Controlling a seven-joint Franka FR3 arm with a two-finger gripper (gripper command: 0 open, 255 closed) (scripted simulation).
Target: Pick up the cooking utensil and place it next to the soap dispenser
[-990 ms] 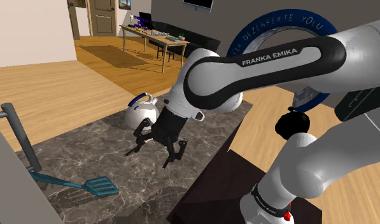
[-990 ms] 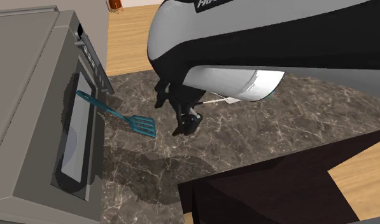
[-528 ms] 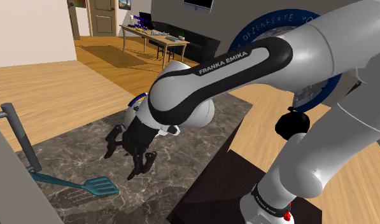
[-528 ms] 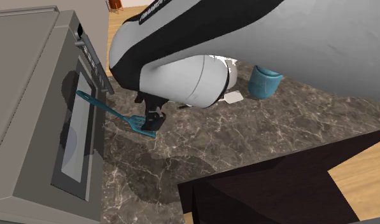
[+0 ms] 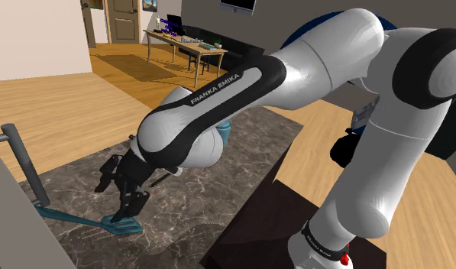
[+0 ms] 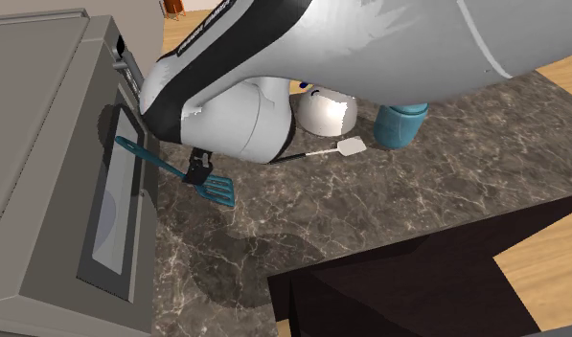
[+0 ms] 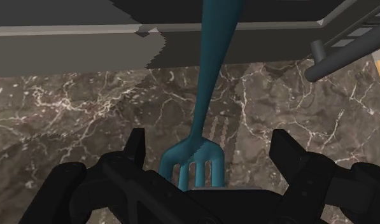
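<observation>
My claw (image 7: 208, 143) is released, fingers spread wide with nothing between them touching. It hangs low over the spatula (image 7: 207, 95), one finger to each side of the neck where the handle fans out into the blade.

The spatula lies on the dark marbled bench (image 5: 81, 179), blade flat toward me. Its handle runs away to the front of the grey appliance (image 6: 44, 144), ending below that appliance's bar handle (image 7: 344, 54) (I cannot tell whether the tip leans on the door or only comes close).

It is teal all over, in one piece: a slim handle that thickens a little toward the far end, a gentle bend at the neck, then a broad blade cut with long slots. The surface looks smooth and slightly glossy; what it is made of I cannot say.

I judge it light and stiff enough to come up whole, not fragile. The trouble will be slip and swing. A smooth, narrow handle may roll between my pads, and with the blade at one end it will want to tip if I take it far from its balance. The neck just behind the blade looks the best hold — narrow enough to close on, close to the heavier end. It sits low on the stone, though, so I expect to come right down to the bench before closing.

From the second exterior view my claw (image 6: 199, 174) sits above that same spot on the spatula (image 6: 154, 160) — lined up across it, by my reading.
</observation>
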